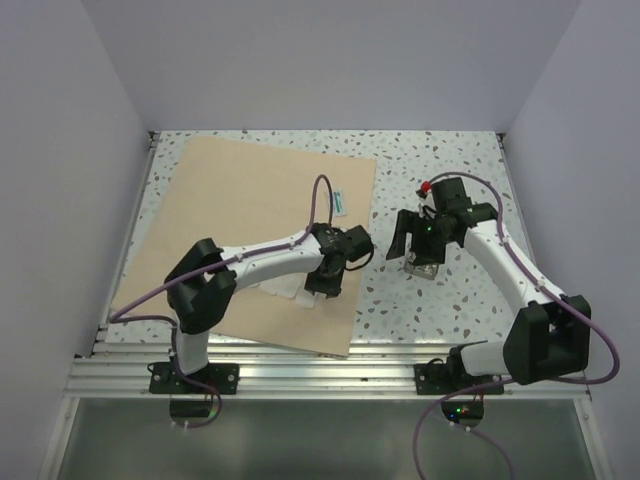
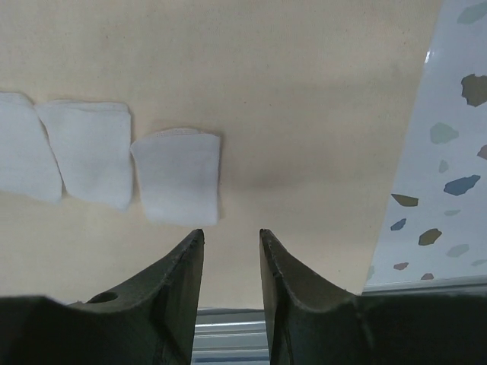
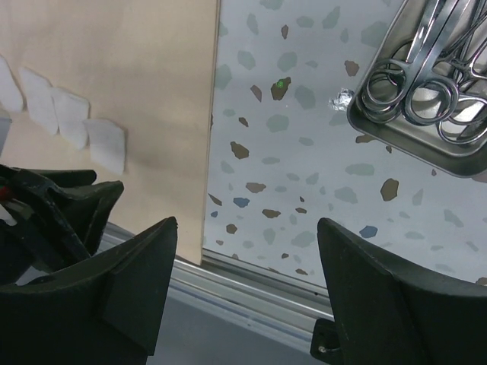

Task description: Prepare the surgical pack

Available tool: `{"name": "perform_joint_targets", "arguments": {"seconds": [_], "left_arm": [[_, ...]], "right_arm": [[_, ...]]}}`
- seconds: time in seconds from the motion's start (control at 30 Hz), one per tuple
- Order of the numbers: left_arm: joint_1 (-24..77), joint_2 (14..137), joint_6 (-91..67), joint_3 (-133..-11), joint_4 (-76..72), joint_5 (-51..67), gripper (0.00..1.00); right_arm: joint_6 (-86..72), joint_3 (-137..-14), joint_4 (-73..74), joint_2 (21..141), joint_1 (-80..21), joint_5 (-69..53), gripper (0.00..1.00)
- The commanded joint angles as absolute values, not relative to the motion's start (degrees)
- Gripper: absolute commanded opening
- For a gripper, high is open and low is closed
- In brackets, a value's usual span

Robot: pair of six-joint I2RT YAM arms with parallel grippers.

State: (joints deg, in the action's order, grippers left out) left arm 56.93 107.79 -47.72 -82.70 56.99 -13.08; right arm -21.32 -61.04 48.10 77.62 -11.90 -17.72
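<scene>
The tan wrap sheet lies flat on the left half of the table. Several white gauze squares lie in a row on its near part; three show in the left wrist view. My left gripper hovers just right of them, open and empty. The steel tray sits on the speckled tabletop right of the sheet, with steel scissors and forceps in it. My right gripper hovers beside the tray's left end, wide open and empty.
A small white and blue strip lies on the sheet near its right edge. The sheet's right edge runs close to the tray. The aluminium rail borders the near table edge. White walls enclose the other sides.
</scene>
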Motion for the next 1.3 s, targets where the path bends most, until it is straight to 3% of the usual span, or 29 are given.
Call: {"name": "perform_joint_targets", "arguments": {"seconds": [0.0,0.33,1.0,1.27], "left_arm": [[58.71,109.07,-50.71,-85.69,61.43,-18.19,0.39],[62.14,113.99,-51.50,-85.87,64.16,-25.83,0.41],[62.40,116.19,-49.92,-81.30,58.80,-24.26,0.38],[62.40,115.66,-48.69,-79.72,57.13,-24.17,0.26]], "right_arm": [[-20.65,-59.68,48.60,74.36,-11.95,-18.19,0.78],[-21.09,-57.22,48.78,72.42,-10.46,-19.77,0.79],[-20.83,-56.25,48.43,72.51,-10.19,-20.74,0.80],[-21.01,-56.51,48.34,72.51,-10.11,-20.92,0.80]]}}
